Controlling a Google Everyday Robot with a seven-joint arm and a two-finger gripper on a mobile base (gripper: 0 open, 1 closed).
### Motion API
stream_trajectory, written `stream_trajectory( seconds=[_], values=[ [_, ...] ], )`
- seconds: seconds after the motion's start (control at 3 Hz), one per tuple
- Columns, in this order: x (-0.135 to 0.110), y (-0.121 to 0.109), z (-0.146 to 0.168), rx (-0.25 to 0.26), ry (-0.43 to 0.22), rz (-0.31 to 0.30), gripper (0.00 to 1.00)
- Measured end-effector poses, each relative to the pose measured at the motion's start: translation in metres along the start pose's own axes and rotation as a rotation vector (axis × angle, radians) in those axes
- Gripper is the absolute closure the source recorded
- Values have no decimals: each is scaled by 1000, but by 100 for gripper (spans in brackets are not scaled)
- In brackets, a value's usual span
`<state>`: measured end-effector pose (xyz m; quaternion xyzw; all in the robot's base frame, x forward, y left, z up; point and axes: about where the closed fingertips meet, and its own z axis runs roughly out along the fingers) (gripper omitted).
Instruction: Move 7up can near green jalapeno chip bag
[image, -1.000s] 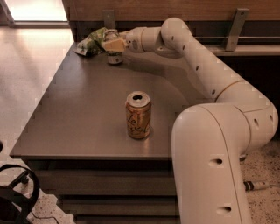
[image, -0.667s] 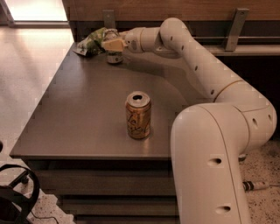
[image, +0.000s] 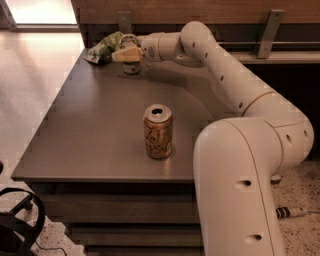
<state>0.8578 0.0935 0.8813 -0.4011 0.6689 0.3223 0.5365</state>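
The 7up can (image: 132, 68) stands at the far left corner of the table; only its lower part and a bit of its top show. My gripper (image: 127, 54) is right at the can, covering its middle, with the arm reaching in from the right. The green jalapeno chip bag (image: 104, 48) lies crumpled just left of the can and gripper, with almost no gap, at the table's back left corner.
A gold-orange can (image: 158, 131) stands upright in the middle of the grey table (image: 75, 140), towards the front. My white arm (image: 235, 90) curves over the table's right side. A wooden wall with metal brackets (image: 268, 31) runs behind. Tiled floor lies to the left.
The gripper has opened; the gripper stays at the 7up can beside the chip bag, and the gold-orange can has not moved.
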Motion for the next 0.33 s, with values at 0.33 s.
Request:
stream_trajectory(
  seconds=[0.33],
  values=[
    [0, 0, 0, 0, 0, 0, 0]
  ],
)
